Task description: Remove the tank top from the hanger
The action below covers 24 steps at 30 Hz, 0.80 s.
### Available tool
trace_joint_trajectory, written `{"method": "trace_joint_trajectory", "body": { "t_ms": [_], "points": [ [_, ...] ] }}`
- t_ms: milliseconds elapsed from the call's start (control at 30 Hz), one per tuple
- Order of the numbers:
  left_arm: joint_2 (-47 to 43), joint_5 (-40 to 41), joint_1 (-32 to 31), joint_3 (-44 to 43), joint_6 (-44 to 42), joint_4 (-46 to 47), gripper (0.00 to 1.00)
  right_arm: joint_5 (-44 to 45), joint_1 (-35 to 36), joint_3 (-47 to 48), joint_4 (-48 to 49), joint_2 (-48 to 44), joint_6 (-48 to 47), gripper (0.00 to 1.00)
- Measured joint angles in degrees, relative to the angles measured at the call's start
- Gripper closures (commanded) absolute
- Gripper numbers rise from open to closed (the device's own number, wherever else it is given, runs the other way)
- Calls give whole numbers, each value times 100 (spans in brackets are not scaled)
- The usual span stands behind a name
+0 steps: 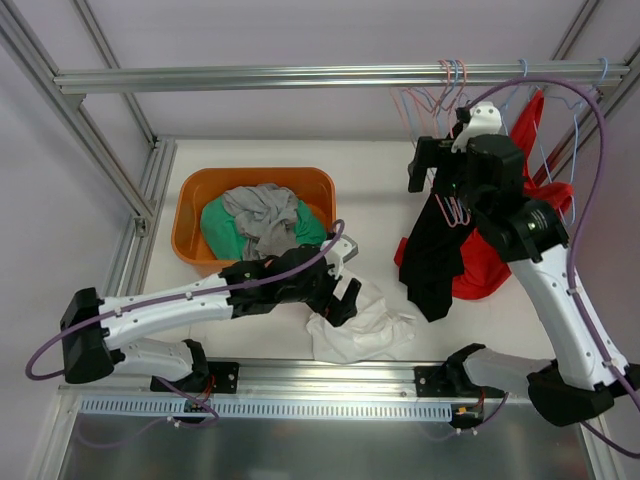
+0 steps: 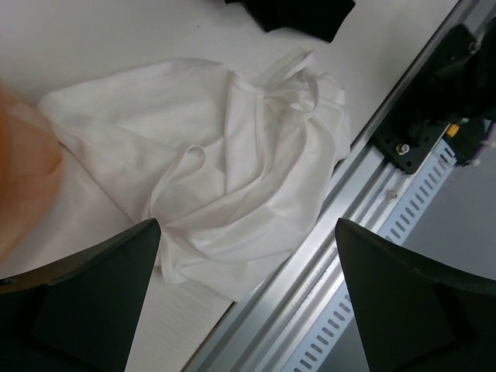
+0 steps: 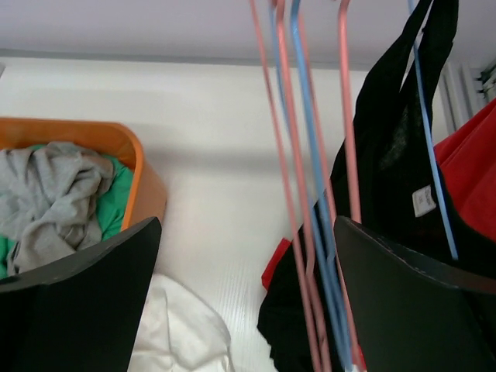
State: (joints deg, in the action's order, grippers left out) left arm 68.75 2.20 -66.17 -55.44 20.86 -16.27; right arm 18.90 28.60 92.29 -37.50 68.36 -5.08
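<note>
While your right arm is up by the rail (image 1: 300,77), its claw, the right gripper (image 3: 244,225), is spread wide. The two dark fingers (image 3: 85,302) sit at the bottom corners of the wrist view and nothing is pinched between them. A bunch of bare pink and blue hangers (image 3: 298,155) drops straight through the gap. Whether either finger touches a wire, you cannot tell from here.

The black tank top (image 3: 395,147) is just to the right of that bunch, and it's off the table for most of its length. Its straps run up out of the top of the wrist view, and a thin blue hanger (image 3: 430,155) crosses its front. From above, it hangs down below the gripper in a long dark drape, with its lower end reaching the table (image 1: 380,190). A red garment (image 1: 500,270) sits behind it and to its right, touching it.

Now look at your other side. The left gripper (image 2: 248,229) is also fully open and hovers low near the front edge, holding nothing. Right beneath it a white tank top (image 2: 225,178) lies crumpled on the table, with its thin straps looped on top. It sits close beside the aluminium front rail (image 2: 325,232).

Further back on the left sits the orange basket (image 1: 190,215). It holds a grey garment (image 1: 260,210) heaped over a green one (image 1: 225,230). The basket stands well apart from the hanging clothes.
</note>
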Motion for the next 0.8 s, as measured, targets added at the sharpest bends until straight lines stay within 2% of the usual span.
{"method": "trace_joint_trajectory", "body": {
  "t_ms": [200, 400, 533, 667, 700, 733, 767, 800],
  "points": [
    [953, 197, -214, -9, -4, 103, 1, -267, 50, -861, -114, -1390, 15, 1],
    [2026, 280, -518, -269, -28, 85, 1, -452, 52, -1071, -387, -2839, -35, 0],
    [2778, 284, -667, -715, -59, 120, 1, -850, 52, -1145, -514, -3355, -72, 1],
    [3469, 291, -765, -909, -63, 245, 2, -1504, 52, -1296, -658, -3495, -155, 1],
    [3639, 350, -778, -916, -98, 247, 8, -1672, 52, -1331, -673, -3506, -177, 1],
    [3707, 459, -824, -1016, -74, 238, 18, -1825, 52, -1357, -693, -3506, -195, 1],
    [3753, 459, -868, -1071, -42, 313, 46, -1967, 52, -1381, -697, -3510, -210, 0],
    [3825, 570, -927, -1106, -35, 350, 64, -2057, 52, -1399, -699, -3521, -227, 1]
  ]
}}
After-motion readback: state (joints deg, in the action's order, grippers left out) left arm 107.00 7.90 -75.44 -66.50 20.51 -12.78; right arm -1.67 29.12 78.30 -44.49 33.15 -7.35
